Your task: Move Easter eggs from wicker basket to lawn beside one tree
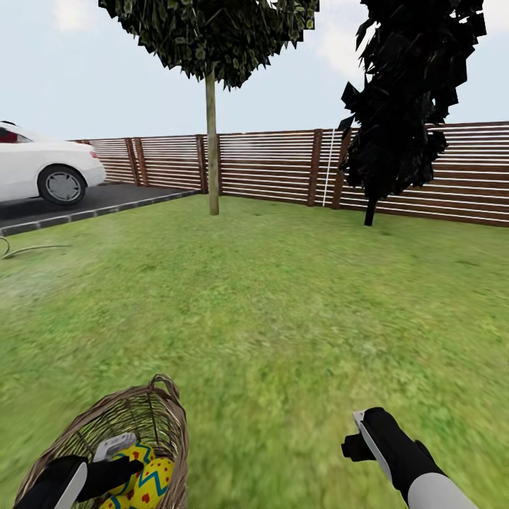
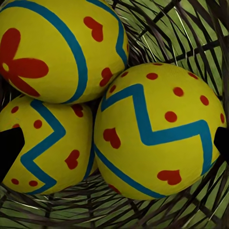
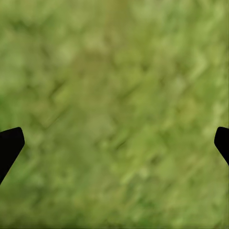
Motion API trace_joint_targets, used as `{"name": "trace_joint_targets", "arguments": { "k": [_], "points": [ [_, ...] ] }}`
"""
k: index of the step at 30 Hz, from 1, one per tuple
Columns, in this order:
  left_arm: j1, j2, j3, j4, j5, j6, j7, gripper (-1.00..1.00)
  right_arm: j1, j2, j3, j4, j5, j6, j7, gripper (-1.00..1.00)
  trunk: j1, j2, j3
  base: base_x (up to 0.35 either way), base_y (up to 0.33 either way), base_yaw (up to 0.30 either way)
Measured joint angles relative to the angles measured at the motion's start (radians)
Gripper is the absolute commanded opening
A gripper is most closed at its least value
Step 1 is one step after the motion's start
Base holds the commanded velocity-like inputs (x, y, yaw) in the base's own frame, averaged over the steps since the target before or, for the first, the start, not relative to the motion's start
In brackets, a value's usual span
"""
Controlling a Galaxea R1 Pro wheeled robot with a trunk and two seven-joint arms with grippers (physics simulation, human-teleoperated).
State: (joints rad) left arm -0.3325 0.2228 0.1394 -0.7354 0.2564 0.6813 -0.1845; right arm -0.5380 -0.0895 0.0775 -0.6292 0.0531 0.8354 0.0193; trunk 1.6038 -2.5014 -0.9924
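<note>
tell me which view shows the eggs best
The left wrist view: all three Easter eggs appear close up inside the wicker basket, patterns clear. The head view shows them small and partly hidden behind the left gripper. The right wrist view looks at the lawn.

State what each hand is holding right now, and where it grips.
Nothing is held. The left hand sits open inside the wicker basket over the three eggs, fingertips apart. The right hand is open above the grass.
</note>
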Motion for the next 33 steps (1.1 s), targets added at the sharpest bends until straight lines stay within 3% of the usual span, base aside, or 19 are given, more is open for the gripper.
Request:
{"name": "trace_joint_targets", "arguments": {
  "k": [12,33],
  "points": [
    [0.000,-0.001,-0.004,0.000,-0.004,-0.002,0.000,1.00,0.000,0.001,0.000,0.001,0.001,0.000,0.000,1.00,0.000,0.000,0.000,0.000,-0.147,0.000],
    [0.000,-0.002,-0.004,0.003,0.000,-0.002,0.000,1.00,0.000,0.008,0.003,0.004,0.005,-0.003,-0.001,1.00,0.000,0.000,0.000,0.085,-0.006,0.000]
  ]
}}
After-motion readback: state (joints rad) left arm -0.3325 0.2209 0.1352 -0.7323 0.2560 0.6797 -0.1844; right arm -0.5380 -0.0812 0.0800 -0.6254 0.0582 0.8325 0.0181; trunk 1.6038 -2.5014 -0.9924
